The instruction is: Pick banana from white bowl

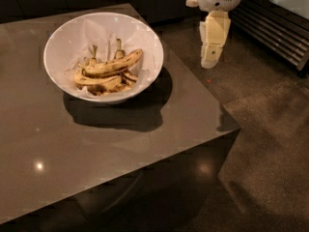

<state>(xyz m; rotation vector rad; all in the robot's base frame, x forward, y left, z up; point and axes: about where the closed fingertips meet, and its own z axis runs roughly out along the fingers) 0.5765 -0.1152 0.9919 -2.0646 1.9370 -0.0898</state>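
The white bowl (63, 42) stands on the dark table at the upper left, lined with crumpled white paper. The banana (113, 65), long, curved and yellow with brown streaks, lies across the top of several smaller, darker bananas with upright stems. My gripper (211, 62) hangs from the white arm at the upper right, past the table's right edge and above the floor. It is well apart from the bowl, to its right, with nothing seen in it.
The dark glossy table (120, 144) fills the left and middle, with its right corner near the frame's middle right. A speckled floor (270, 129) lies to the right. A slatted dark rail (280, 37) runs along the upper right. Dark cabinets stand behind.
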